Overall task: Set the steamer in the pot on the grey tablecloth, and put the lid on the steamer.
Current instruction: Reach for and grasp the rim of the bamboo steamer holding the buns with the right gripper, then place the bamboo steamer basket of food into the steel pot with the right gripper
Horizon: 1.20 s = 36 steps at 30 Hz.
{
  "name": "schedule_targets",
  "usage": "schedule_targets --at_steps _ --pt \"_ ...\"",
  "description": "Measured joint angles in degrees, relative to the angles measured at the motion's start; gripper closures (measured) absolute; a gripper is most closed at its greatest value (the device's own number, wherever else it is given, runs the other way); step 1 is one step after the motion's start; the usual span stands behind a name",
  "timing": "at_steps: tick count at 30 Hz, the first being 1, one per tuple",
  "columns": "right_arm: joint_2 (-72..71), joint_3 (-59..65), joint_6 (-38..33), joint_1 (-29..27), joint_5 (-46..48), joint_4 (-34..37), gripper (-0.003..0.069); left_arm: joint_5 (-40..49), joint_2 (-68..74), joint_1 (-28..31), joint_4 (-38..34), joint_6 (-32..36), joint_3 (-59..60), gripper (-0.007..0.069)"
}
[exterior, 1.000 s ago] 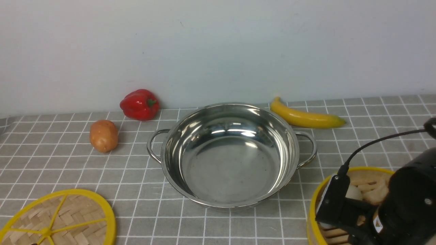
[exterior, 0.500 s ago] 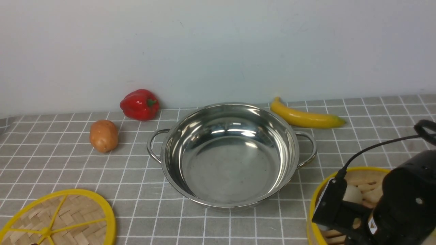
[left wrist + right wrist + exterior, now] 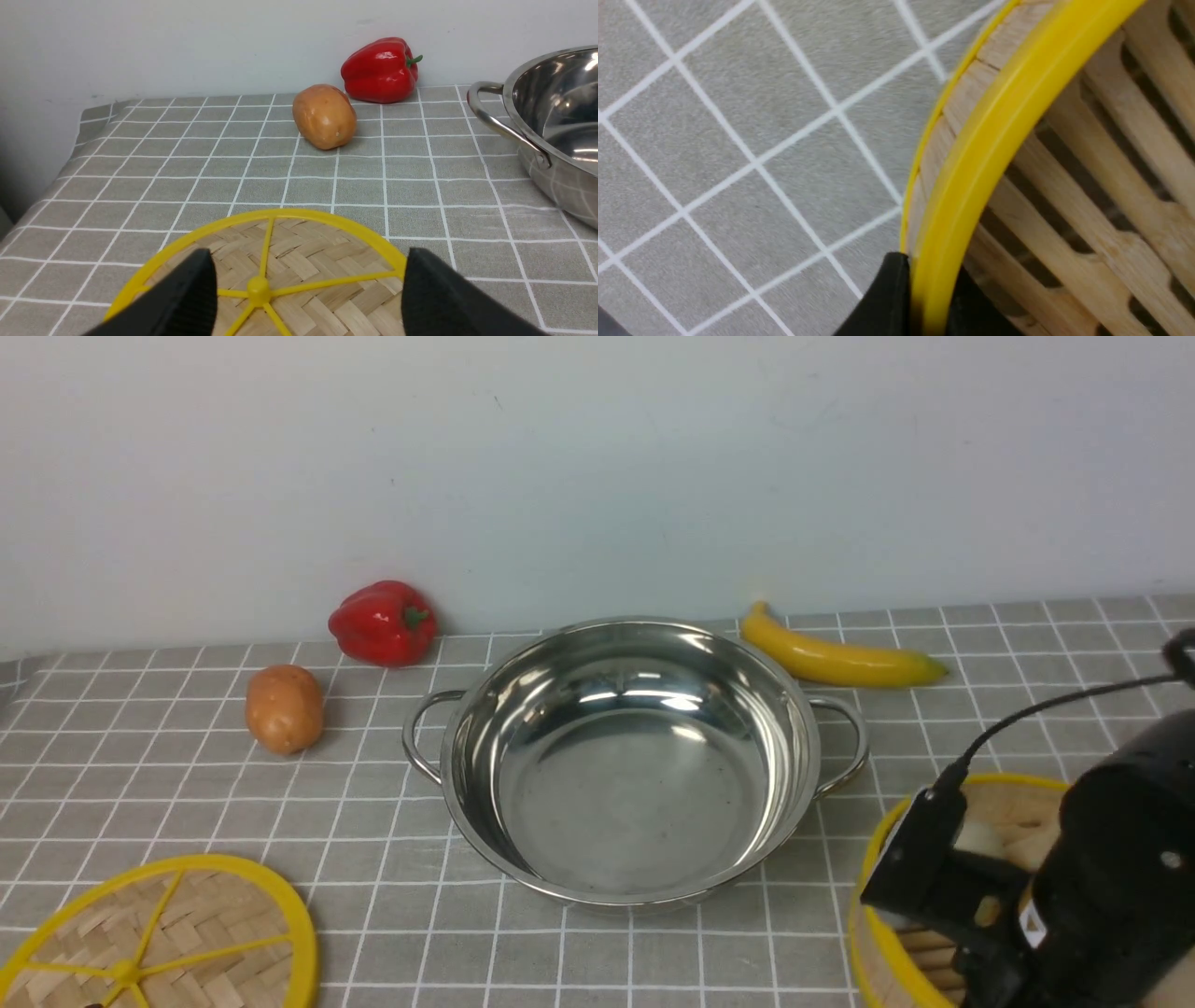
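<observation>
The steel pot (image 3: 630,761) stands mid-table on the grey tablecloth (image 3: 373,803), with nothing in it. At the front right is the steamer (image 3: 868,887), a slatted basket holding pale buns (image 3: 980,835). My right arm (image 3: 1102,887) covers much of it. In the right wrist view my right gripper (image 3: 927,284) is shut on the steamer's (image 3: 1087,186) yellow rim, one finger outside the wall and one inside. The woven lid (image 3: 159,938) lies flat at the front left. My left gripper (image 3: 308,298) hovers open over the lid (image 3: 299,256), touching nothing.
A red pepper (image 3: 383,623) and a potato (image 3: 285,707) lie back left of the pot. A banana (image 3: 840,658) lies back right by the wall. The cloth drops off at the table's left edge (image 3: 60,172). The pot's handle (image 3: 500,116) sticks out toward the lid side.
My right gripper has closed from open onto the steamer's rim. The rim now sits slightly higher in the front view, and the wrist has shifted a little. The left arm has not moved.
</observation>
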Motion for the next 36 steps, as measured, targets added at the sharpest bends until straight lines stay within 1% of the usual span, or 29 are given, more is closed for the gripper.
schedule_targets --at_steps 4,8,10,11,12,16,18,22,25,28,30,31,32,33,36 --pt "-4.0 -5.3 1.9 0.0 7.1 -5.3 0.0591 0.0 0.0 0.0 0.0 0.0 0.0 0.0132" --pt "-6.2 -11.5 1.9 0.0 11.9 -9.2 0.0591 0.0 0.0 0.0 0.0 0.0 0.0 0.0132" --pt "-6.2 -16.6 0.3 0.0 12.9 -9.2 0.0591 0.0 0.0 0.0 0.0 0.0 0.0 0.0132" --pt "-6.2 -17.0 0.0 0.0 12.9 -9.1 0.0591 0.0 0.0 0.0 0.0 0.0 0.0 0.0132" --pt "-5.5 -21.0 -3.3 0.0 13.1 -7.2 0.0591 0.0 0.0 0.0 0.0 0.0 0.0 0.0132" --pt "-2.4 -27.1 -8.6 0.0 13.1 -3.2 0.0591 0.0 0.0 0.0 0.0 0.0 0.0 0.0132" --pt "1.4 -32.1 -12.0 0.0 13.4 -0.3 0.0591 0.0 0.0 0.0 0.0 0.0 0.0 0.0132" --pt "8.6 -39.9 -16.7 0.6 13.7 1.8 0.0591 0.0 0.0 0.0 0.0 0.0 0.0 0.0132" --pt "13.4 -45.1 -21.0 2.2 13.9 1.9 0.0591 0.0 0.0 0.0 0.0 0.0 0.0 0.0132" --pt "18.2 -49.1 -25.0 5.2 13.9 1.7 0.0591 0.0 0.0 0.0 0.0 0.0 0.0 0.0132" --pt "21.5 -51.8 -26.8 7.5 13.8 1.2 0.0591 0.0 0.0 0.0 0.0 0.0 0.0 0.0132" --pt "21.5 -52.3 -27.0 7.5 13.8 1.1 0.0591 0.0 0.0 0.0 0.0 0.0 0.0 0.0132" --pt "24.6 -54.2 -27.9 9.8 13.8 -0.7 0.0591 0.0 0.0 0.0 0.0 0.0 0.0 0.0132" --pt "26.2 -55.3 -28.2 10.7 13.8 -2.2 0.0591 0.0 0.0 0.0 0.0 0.0 0.0 0.0132" --pt "30.0 -57.0 -28.5 11.9 13.7 -5.2 0.0591 0.0 0.0 0.0 0.0 0.0 0.0 0.0132"
